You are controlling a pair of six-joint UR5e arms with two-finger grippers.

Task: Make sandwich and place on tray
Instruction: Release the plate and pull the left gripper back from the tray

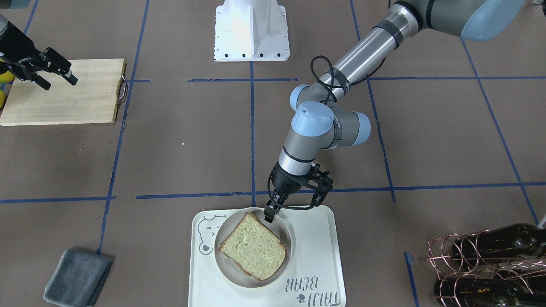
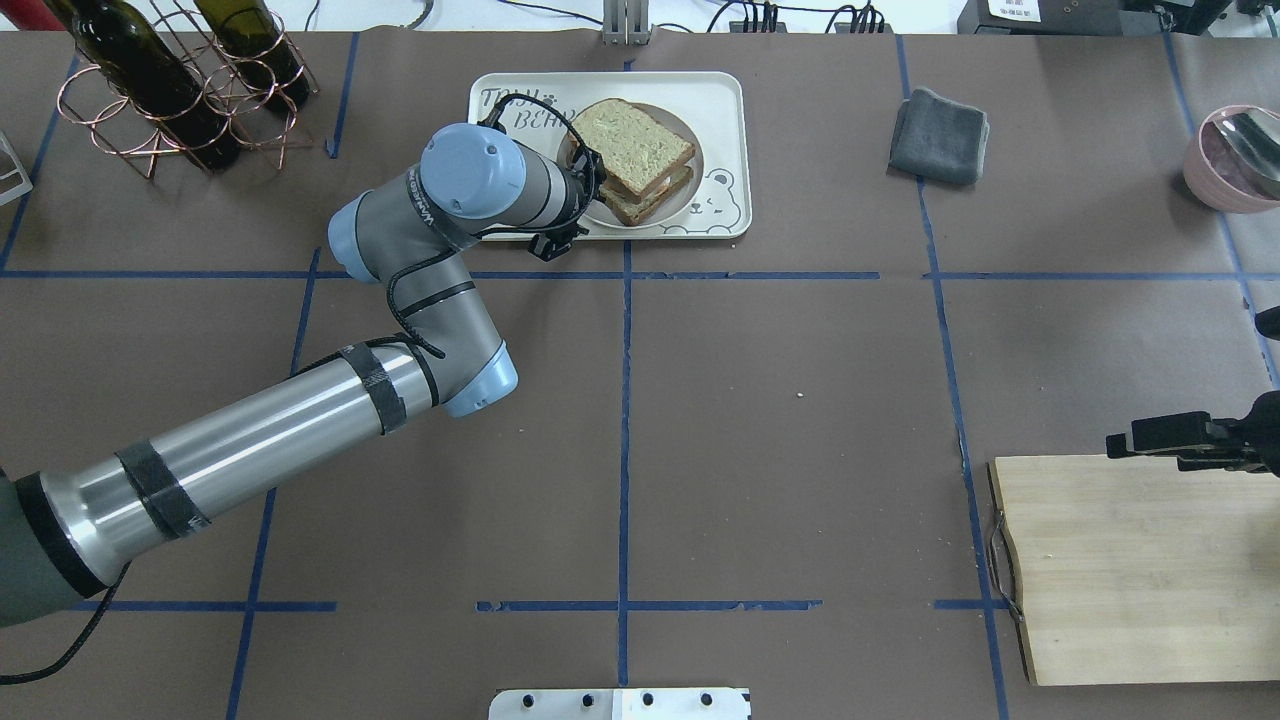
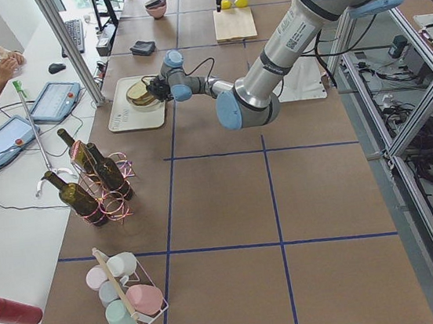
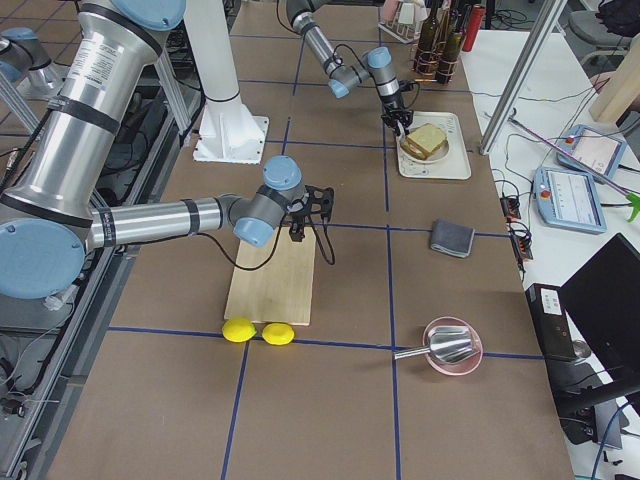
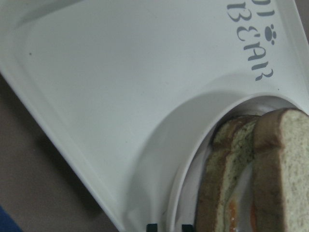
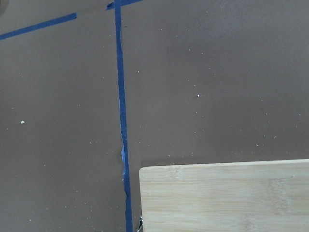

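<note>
The sandwich (image 1: pixel 254 245), two bread slices with orange egg showing between them in the left wrist view (image 5: pixel 270 179), lies on a small round plate (image 1: pixel 222 261). The plate stands on the cream tray (image 1: pixel 315 238) with the bear drawing and lettering, which also shows in the overhead view (image 2: pixel 720 110). My left gripper (image 1: pixel 269 215) is down at the plate's near rim, and its jaws are opening to let go of that rim (image 5: pixel 169 226). My right gripper (image 1: pixel 57 82) is open and empty, hovering over the corner of the wooden cutting board (image 1: pixel 64 91).
A grey folded cloth (image 2: pixel 940 135) lies right of the tray. Wine bottles in a copper rack (image 2: pixel 170 90) stand left of it. A pink bowl with a spoon (image 2: pixel 1235 155) is at the far right. Two lemons (image 4: pixel 255 331) lie by the board.
</note>
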